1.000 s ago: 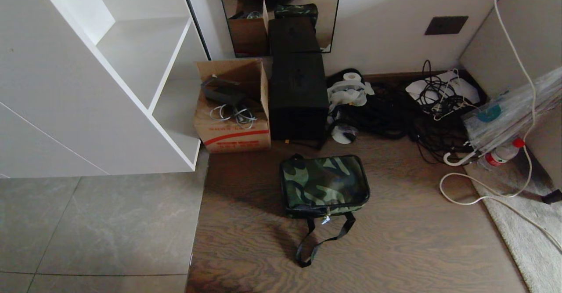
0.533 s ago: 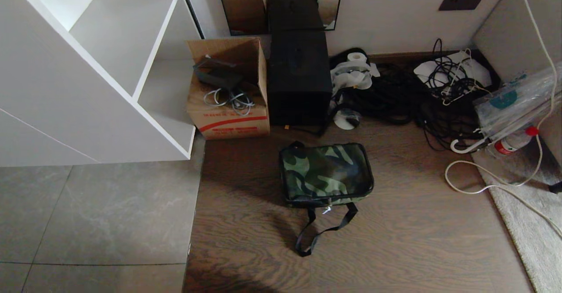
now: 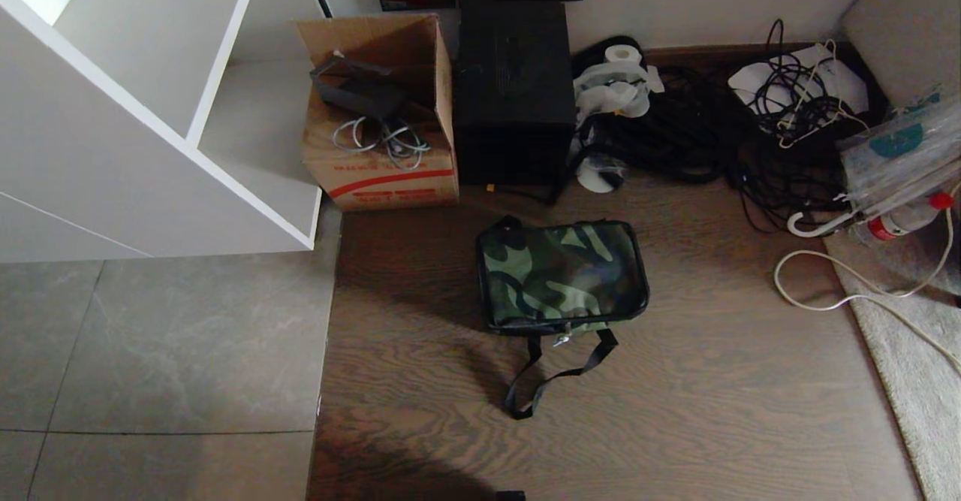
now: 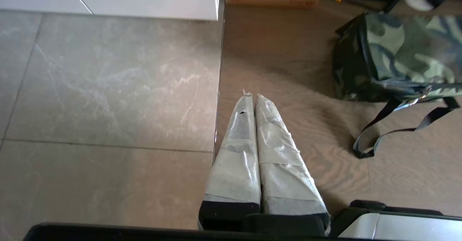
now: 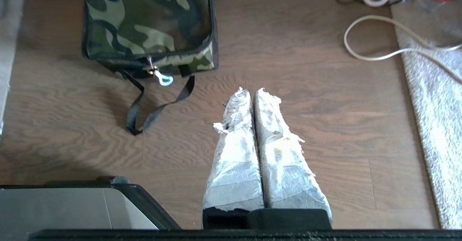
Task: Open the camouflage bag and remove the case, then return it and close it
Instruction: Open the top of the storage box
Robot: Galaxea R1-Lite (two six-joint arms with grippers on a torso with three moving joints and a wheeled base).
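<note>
Two grippers hung idle while the head camera tipped downward: across the last second the whole scene slid up the frame, so the shift was the camera's, not the things'. At upper left of the head view stood the white shelf unit (image 3: 150,110), with grey floor tiles (image 3: 165,351) below it. Right of that sat the brown cardboard box (image 3: 375,163) with cables in it, and touching its right side the taller plain black box (image 3: 514,95). Just below and centre lay the camouflage bag (image 3: 561,276) on the wooden floor (image 3: 713,381), apart from both boxes, lid closed, its white zip pull (image 5: 164,79) at the near edge and its black strap (image 3: 559,373) trailing toward the bottom of the frame. The case was not visible, presumably inside the bag. Further right a tangle of black cables (image 3: 698,140) filled the upper right, with a white cord (image 3: 841,298) looping onto the pale rug (image 3: 908,381) at the right edge. The left gripper (image 4: 251,95) hovered over the seam between tile and wood, fingers pressed together and empty, the bag well off toward the upper right of its view. The right gripper (image 5: 250,89) likewise had its fingers together holding nothing, the bag at upper left of its view. The bag now sat nearer mid-frame, which suggested the robot was settling in to reach for the zip; nothing of the task was done yet.
</note>
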